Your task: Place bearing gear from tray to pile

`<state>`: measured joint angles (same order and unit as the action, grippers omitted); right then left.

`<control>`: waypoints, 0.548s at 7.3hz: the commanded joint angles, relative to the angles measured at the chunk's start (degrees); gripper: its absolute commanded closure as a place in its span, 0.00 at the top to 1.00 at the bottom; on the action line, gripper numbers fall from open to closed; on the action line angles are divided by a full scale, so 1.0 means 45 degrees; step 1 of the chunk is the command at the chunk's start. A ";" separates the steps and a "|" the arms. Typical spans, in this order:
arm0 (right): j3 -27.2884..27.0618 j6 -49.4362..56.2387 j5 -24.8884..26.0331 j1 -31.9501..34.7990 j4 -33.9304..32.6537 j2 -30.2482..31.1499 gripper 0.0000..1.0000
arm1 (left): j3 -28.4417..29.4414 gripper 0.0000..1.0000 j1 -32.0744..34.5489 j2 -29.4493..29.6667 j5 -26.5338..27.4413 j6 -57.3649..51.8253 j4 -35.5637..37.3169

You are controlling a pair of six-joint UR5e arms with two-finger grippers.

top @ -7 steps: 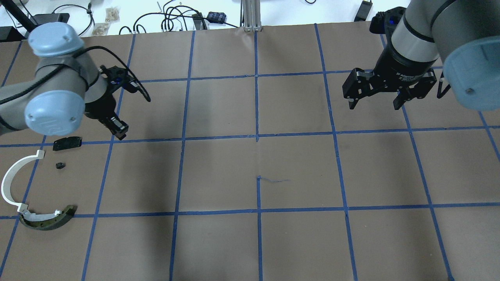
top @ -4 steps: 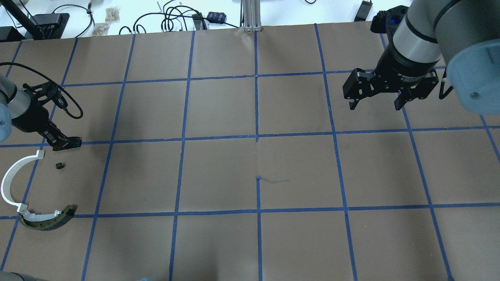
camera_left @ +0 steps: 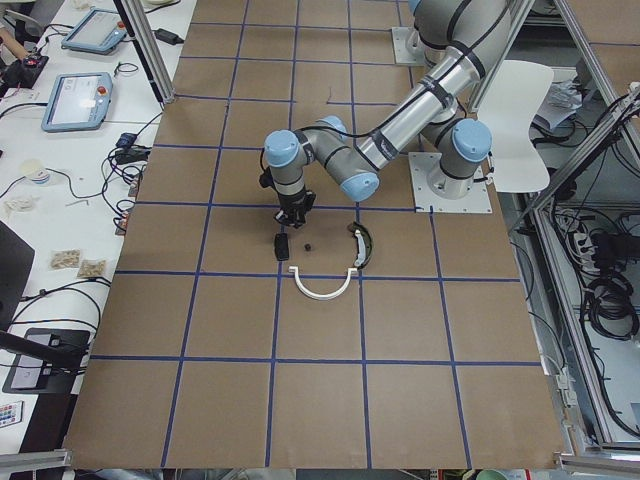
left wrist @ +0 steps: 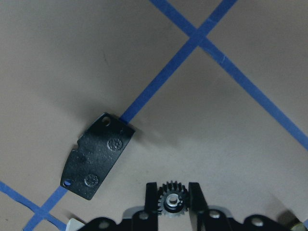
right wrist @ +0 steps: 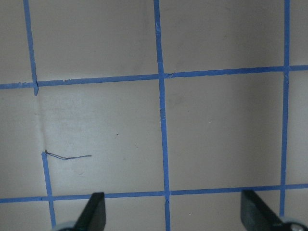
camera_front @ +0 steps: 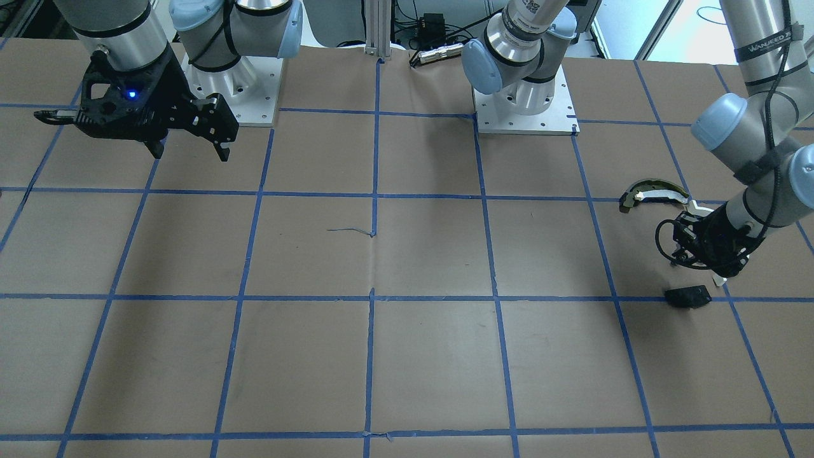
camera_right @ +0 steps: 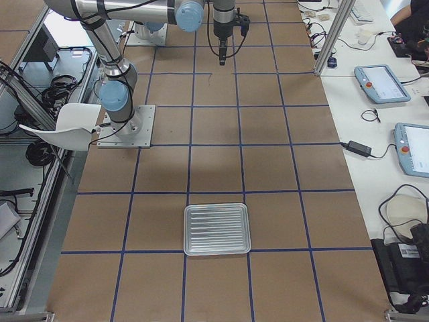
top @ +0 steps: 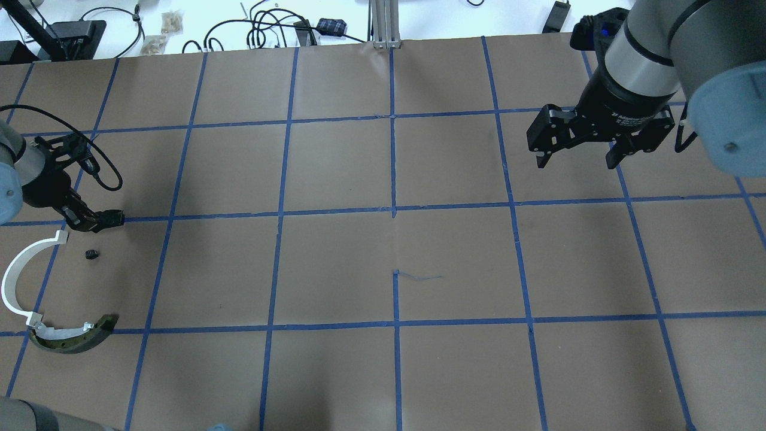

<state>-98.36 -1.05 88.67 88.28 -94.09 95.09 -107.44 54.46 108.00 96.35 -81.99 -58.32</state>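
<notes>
My left gripper is shut on a small black toothed bearing gear with a silvery hub. It hovers low over the pile at the table's left edge. The pile holds a flat black plate with holes, a small black part, a thin white half-ring and a curved dark-and-yellowish piece. The plate lies just beside the gripper. The metal tray shows only in the exterior right view. My right gripper is open and empty, high over the right side.
Brown paper with blue tape grid lines covers the table. Cables and small boxes lie beyond the far edge. The robot bases stand at the rear. The right wrist view shows only paper and tape between the open fingertips.
My left arm has swung left and its gripper now sits beside the black plate, by the pile. The right gripper has barely shifted.
</notes>
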 commanded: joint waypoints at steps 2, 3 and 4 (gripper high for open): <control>-0.0017 -0.0001 0.0023 0.0011 -0.0009 0.0003 1.00 | -0.0032 0.48 -0.0658 0.0239 0.0091 0.0094 -0.0146; -0.0036 -0.0001 0.0042 0.0011 -0.0009 0.0003 1.00 | 0.0007 0.56 -0.0658 0.0258 0.0111 0.0095 -0.0147; -0.0036 -0.0001 0.0023 0.0011 0.0011 0.0003 1.00 | 0.0027 0.59 -0.0619 0.0103 0.0131 0.0095 -0.0166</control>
<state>-98.50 -1.06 88.79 88.32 -94.11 95.10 -107.45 51.58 108.97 96.82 -81.62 -58.94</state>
